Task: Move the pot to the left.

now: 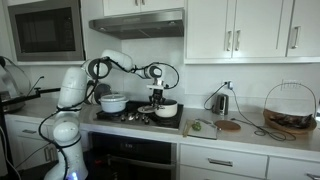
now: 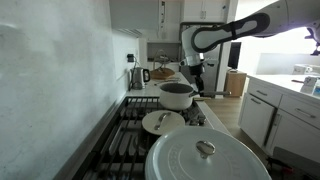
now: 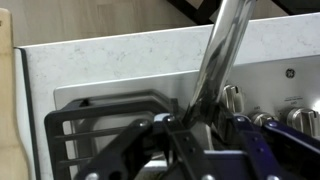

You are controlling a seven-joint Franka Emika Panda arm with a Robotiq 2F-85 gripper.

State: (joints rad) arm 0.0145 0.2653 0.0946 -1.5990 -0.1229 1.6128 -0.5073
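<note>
The pot (image 1: 166, 108) is small, low and white with a dark inside. It stands on the stove's burner grate in both exterior views (image 2: 177, 95). Its long shiny metal handle (image 3: 218, 60) rises diagonally through the wrist view. My gripper (image 3: 190, 122) is shut on the lower part of this handle. In both exterior views my gripper (image 1: 155, 97) hangs right beside the pot (image 2: 196, 80), pointing down. The pot's body is hidden in the wrist view.
A larger white lidded pot (image 1: 113, 102) stands on the stove's other side, big in the foreground of an exterior view (image 2: 205, 155). A round white lid (image 2: 163, 122) lies between the two pots. Stove knobs (image 3: 232, 97), a kettle (image 2: 137, 76) and a wire basket (image 1: 290, 105) are nearby.
</note>
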